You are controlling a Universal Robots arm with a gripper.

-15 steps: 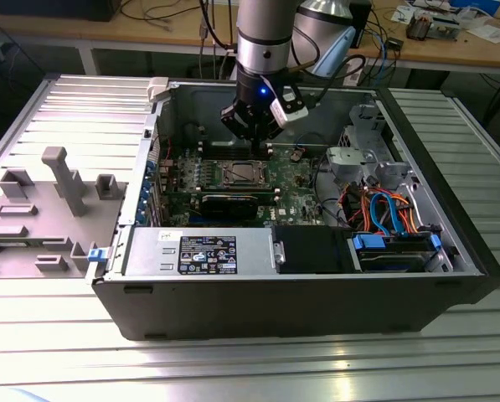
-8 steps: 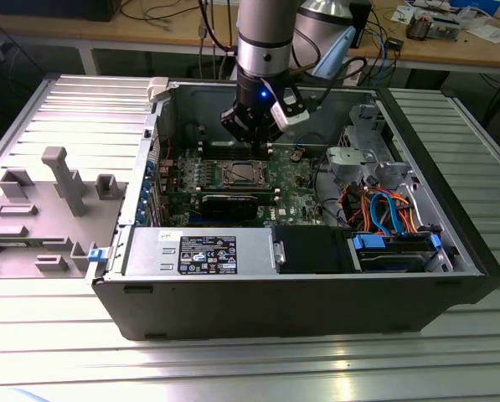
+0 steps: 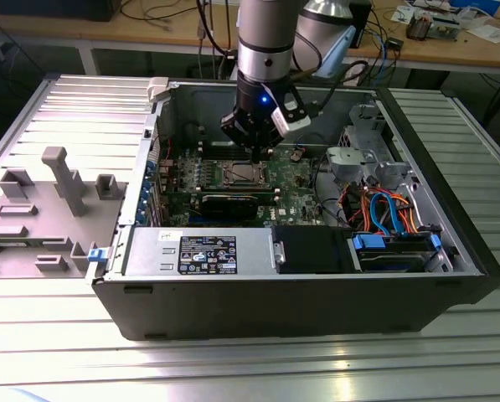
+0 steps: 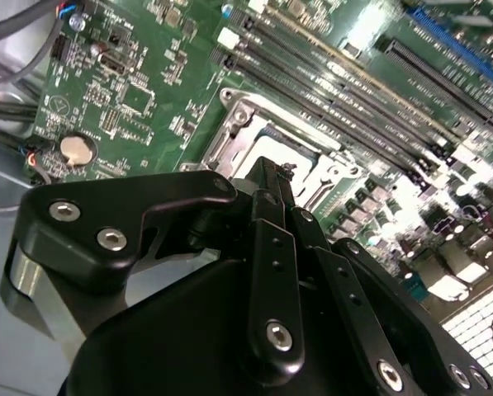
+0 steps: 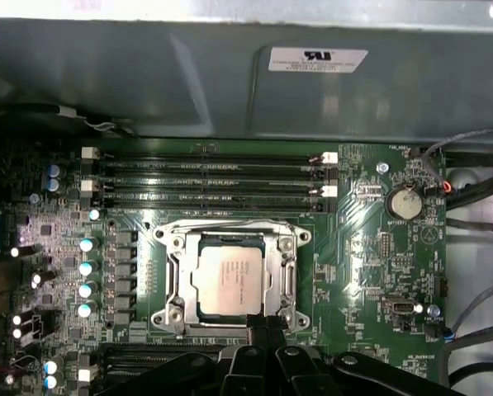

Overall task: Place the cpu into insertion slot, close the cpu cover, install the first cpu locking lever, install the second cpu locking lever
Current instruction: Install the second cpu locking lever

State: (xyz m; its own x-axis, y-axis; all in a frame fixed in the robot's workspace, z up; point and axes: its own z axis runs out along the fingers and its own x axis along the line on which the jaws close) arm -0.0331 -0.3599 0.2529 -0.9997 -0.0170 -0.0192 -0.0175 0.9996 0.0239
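The cpu (image 5: 227,280), dull silver and square, sits low of centre in the first wrist view inside the insertion slot (image 5: 173,285), with the thin grey metal cpu cover (image 5: 229,233) framing it. The black pincer (image 5: 265,323), fingers together and holding nothing, touches the socket's near edge. Judged from this, the lever work wants a steady, shallow push kept clear of the green board.

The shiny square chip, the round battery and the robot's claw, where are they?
cpu (image 5: 228,280), first wrist view, middle of its silver top.
coin battery (image 5: 405,200), first wrist view, its round face.
gripper (image 5: 263,322), first wrist view, black fingertips at the socket's edge.
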